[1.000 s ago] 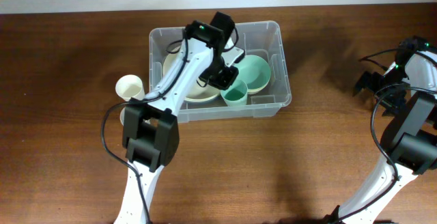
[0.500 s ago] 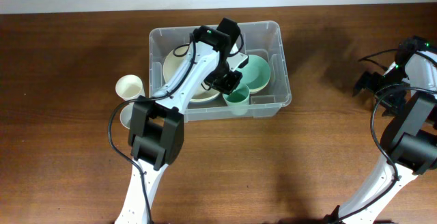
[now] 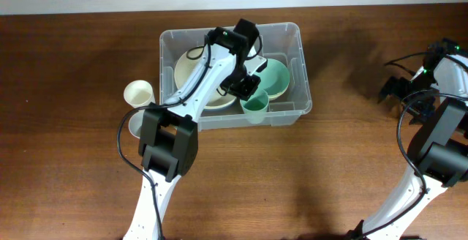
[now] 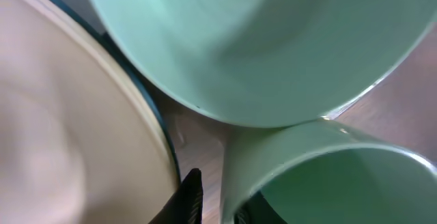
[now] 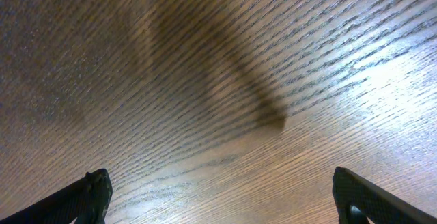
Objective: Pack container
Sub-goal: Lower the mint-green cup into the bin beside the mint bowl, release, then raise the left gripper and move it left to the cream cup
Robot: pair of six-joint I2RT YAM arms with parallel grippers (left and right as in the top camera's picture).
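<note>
Just beside the left wall of the container, a cream cup (image 3: 138, 92) stood on the worktop (image 3: 66, 181), not yet packed. The container (image 3: 302, 64) itself sat in the middle of the worktop, near the far edge. Inside it, from left to right, lay a cream bowl (image 3: 190, 75) and a green bowl (image 3: 278, 75). A green cup (image 3: 255, 108) stood upright against the near wall, touching the green bowl. The left gripper (image 3: 246, 90) was down at this cup.

I judge that the step in hand was to set the cup down and let it go. To do it well, the jaws should open fully and the arm should rise straight up, so that no finger drags the cup wall or tips the cup onto the bowl.

The overhead view hid the fingers under the arm. The left wrist view showed them: one finger (image 4: 187, 198) outside the cup wall with a thin gap, and a dark one inside. The jaws were opening, and the cup was being let go.

Near the right edge, the right gripper (image 5: 222, 207) hung spread wide over bare wood, with nothing between its fingers.
</note>
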